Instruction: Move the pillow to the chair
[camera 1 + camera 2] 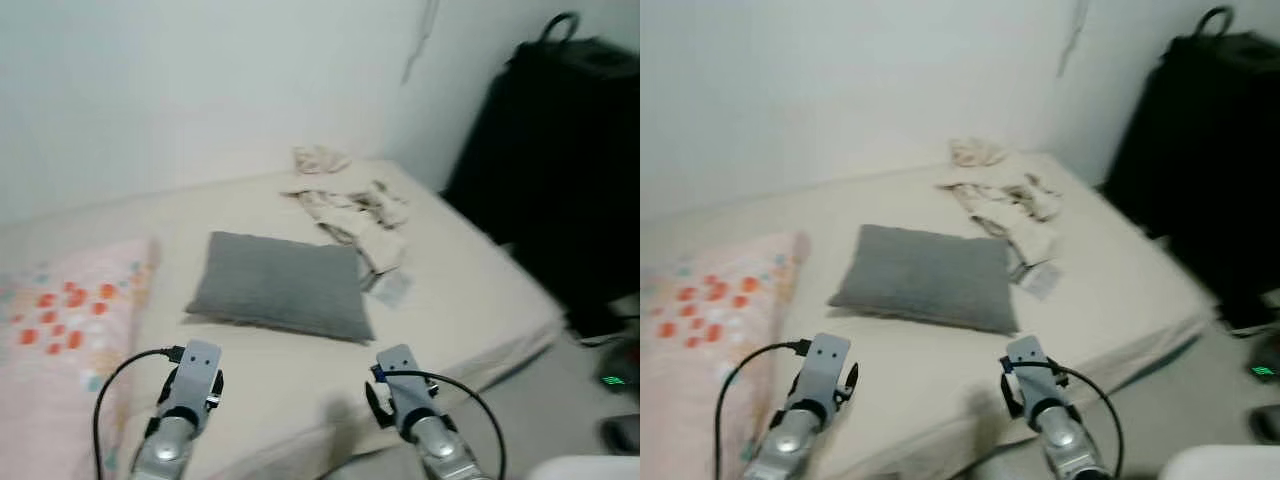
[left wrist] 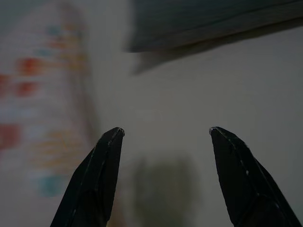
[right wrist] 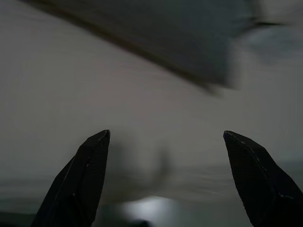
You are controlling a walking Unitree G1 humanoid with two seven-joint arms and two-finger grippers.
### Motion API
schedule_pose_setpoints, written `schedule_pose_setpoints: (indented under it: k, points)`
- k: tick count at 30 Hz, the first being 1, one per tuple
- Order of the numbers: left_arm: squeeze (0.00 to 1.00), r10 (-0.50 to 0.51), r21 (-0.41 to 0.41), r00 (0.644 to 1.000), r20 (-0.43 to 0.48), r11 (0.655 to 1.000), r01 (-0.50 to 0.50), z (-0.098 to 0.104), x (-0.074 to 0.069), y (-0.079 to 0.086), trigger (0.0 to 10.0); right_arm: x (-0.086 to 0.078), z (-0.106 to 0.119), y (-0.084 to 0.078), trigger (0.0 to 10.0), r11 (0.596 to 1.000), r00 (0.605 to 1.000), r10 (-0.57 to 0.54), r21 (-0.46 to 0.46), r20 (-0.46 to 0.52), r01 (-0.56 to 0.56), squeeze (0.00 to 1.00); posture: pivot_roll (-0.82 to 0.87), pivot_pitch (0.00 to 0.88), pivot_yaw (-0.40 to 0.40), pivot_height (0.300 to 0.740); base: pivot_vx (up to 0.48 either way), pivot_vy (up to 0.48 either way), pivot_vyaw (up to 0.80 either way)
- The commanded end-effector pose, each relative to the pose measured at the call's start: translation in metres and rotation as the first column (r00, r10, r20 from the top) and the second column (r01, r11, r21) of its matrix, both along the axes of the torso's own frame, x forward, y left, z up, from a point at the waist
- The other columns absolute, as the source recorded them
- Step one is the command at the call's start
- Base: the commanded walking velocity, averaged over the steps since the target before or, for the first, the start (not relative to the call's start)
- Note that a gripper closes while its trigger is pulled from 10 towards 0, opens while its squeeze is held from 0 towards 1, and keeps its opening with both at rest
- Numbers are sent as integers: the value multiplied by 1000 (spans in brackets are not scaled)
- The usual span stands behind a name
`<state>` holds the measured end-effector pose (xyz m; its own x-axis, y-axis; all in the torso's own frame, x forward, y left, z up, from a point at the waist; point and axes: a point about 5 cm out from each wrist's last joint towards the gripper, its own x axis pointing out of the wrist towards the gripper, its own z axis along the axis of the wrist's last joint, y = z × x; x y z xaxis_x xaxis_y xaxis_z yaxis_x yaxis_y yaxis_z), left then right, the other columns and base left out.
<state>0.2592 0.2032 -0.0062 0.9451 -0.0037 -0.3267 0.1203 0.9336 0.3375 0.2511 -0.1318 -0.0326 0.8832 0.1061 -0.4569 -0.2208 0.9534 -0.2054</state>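
A grey pillow (image 1: 278,284) lies flat in the middle of a cream bed (image 1: 470,270). Both arms are raised over the bed's near edge, short of the pillow. My left gripper (image 2: 165,132) is open above bare sheet, with the grey pillow (image 2: 208,21) ahead of its fingers. My right gripper (image 3: 165,135) is also open and holds nothing, and the grey pillow (image 3: 180,33) lies ahead of it. The left wrist (image 1: 190,385) and the right wrist (image 1: 405,395) sit at the bottom of the head view.
A pink pillow with red and teal flowers (image 1: 65,340) lies at the bed's left. Crumpled cloths (image 1: 350,205) and a small packet (image 1: 393,288) lie beyond the grey pillow. A large black bag (image 1: 560,150) stands to the right. White walls back the bed.
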Motion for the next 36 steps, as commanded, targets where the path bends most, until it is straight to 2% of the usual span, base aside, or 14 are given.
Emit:
schedule_pose_setpoints:
  k: [1,5,8,9,10,11,12,14,18,22,28,32,36]
  points:
    - [0,-7,-5,1000,-30,1000,6,-2,-1,3,10000,-5,-3,3,10000,1000,1000,-15,16,0,15,0,97,81,145,740,0,0,0]
    - [0,24,-24,998,-51,999,-25,-4,3,-2,10000,-7,-3,3,10000,999,1000,-13,33,8,13,0,74,73,114,740,0,0,0]
    - [0,17,-48,998,-59,999,-20,-9,2,-23,10000,-3,-1,-11,10000,1000,1000,24,-14,-4,-24,0,28,68,16,740,0,0,0]
    - [0,9,-54,998,-61,998,-12,-11,0,-31,10000,-1,0,-16,10000,999,999,36,-30,-6,-37,0,21,68,0,740,0,0,0]
    - [0,9,-54,998,-61,998,-12,-11,0,-31,10000,-1,0,-16,10000,999,999,36,-30,-6,-37,0,21,68,0,740,0,0,0]
    - [0,-2,-75,998,-70,997,-4,-16,-4,-44,10000,4,4,-25,10000,996,998,63,-61,-5,-63,0,-2,62,-53,740,0,0,0]
    - [0,-3,-82,997,-73,997,-3,-17,-6,-47,10000,6,5,-28,10000,995,997,72,-70,-4,-72,0,-2,62,-53,740,0,0,0]
    - [0,21,-106,997,-77,994,-29,-20,-9,-56,10000,11,10,-37,10000,990,995,102,-99,-1,-102,0,-23,60,-131,740,0,0,0]
    - [0,83,-143,994,-71,985,-93,-20,-10,-61,10000,16,15,-48,10000,979,989,149,-138,-5,-148,0,-24,69,-178,740,0,0,0]
    - [0,120,-154,991,-51,980,-126,-19,-10,-58,10000,16,15,-47,10000,973,984,177,-151,-11,-176,0,-18,69,-168,740,0,0,0]
    - [0,99,-96,995,-7,990,-99,-11,-4,-45,10000,15,15,-36,10000,989,994,105,-110,38,-100,0,20,56,-67,740,0,0,0]
    - [0,91,-86,996,-5,992,-91,-9,-1,-41,10000,15,15,-31,10000,993,996,80,-90,49,-75,0,27,52,-46,740,0,0,0]
    - [0,118,-122,993,7,986,-116,-1,9,-32,10000,16,15,-14,10000,997,996,67,-49,67,-64,0,47,47,24,740,0,0,0]
